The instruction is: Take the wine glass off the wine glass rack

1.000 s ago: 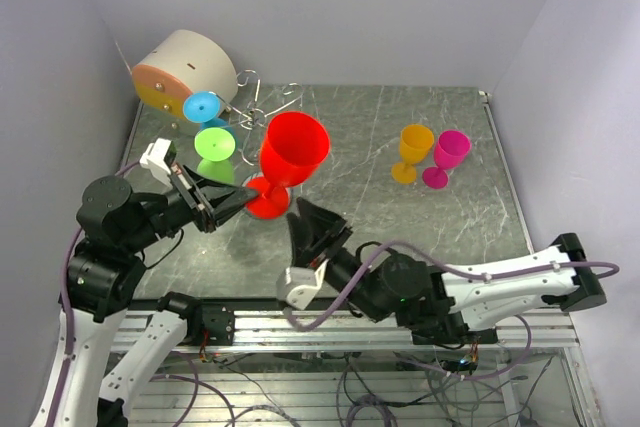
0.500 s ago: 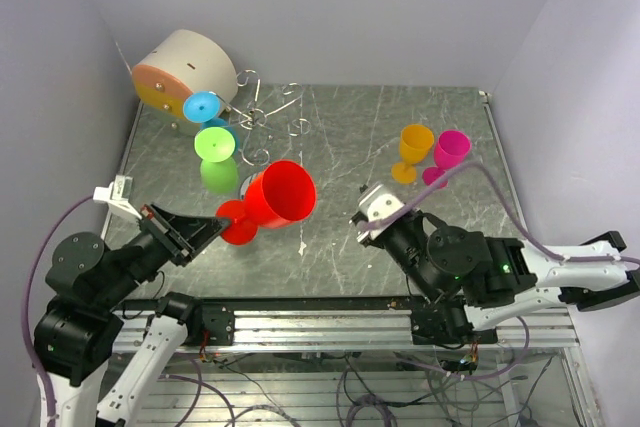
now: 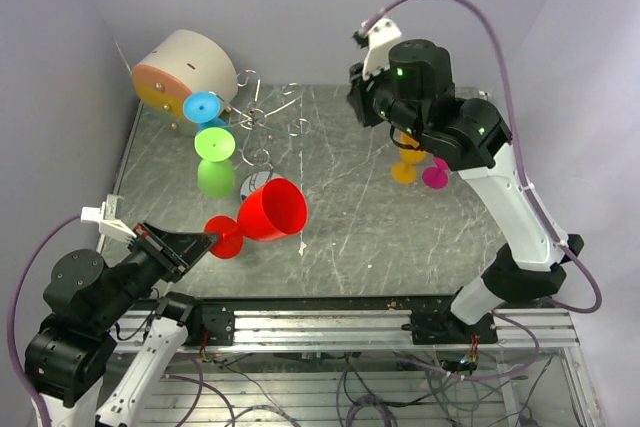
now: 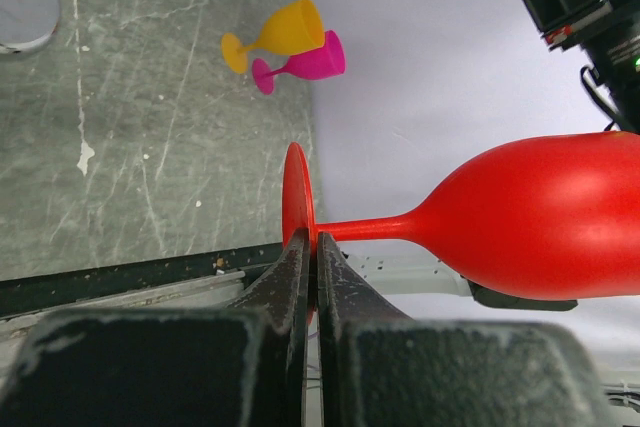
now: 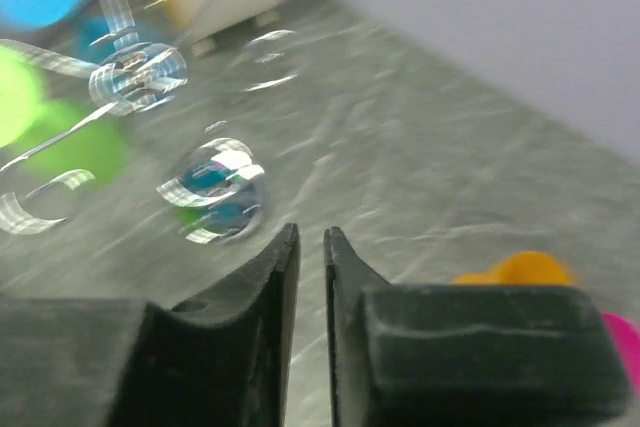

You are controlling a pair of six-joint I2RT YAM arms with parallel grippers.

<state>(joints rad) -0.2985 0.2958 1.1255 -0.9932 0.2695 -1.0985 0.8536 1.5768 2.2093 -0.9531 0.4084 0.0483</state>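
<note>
My left gripper is shut on the round foot of a red wine glass and holds it on its side above the table's front left, clear of the rack. In the left wrist view the fingertips pinch the foot, and the red glass's bowl points right. The silver wire wine glass rack stands at the back left with a blue glass and a green glass hanging on it. My right gripper is raised high over the back middle. Its jaws are slightly open and empty.
A beige-and-orange cylinder lies in the back left corner behind the rack. An orange glass and a magenta glass stand at the back right, partly behind my right arm. The rack's shiny base shows blurred in the right wrist view.
My left gripper has drawn the red glass toward the front left and tipped it onto its side. My right arm has swung from the front up high over the back.
</note>
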